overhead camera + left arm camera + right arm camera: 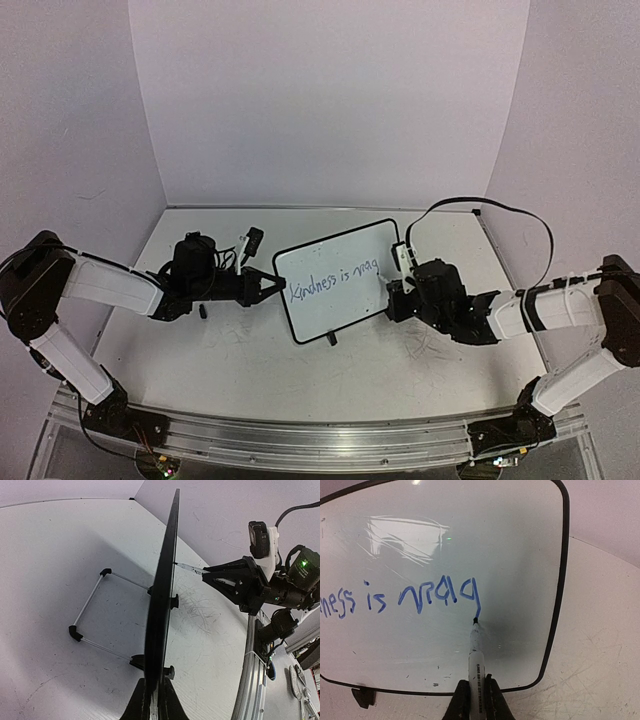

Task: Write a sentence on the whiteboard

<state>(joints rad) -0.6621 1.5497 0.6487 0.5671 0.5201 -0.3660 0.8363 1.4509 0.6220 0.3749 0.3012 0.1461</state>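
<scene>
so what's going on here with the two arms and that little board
The left gripper is clamped on the side edge of the whiteboard, steadying it where it stands on the table. The right gripper holds a marker with its tip pressed to the board's face, at the foot of the last letter. The sentence, in blue, reads "Kindness is mag", so the last word is not yet finished.
</scene>
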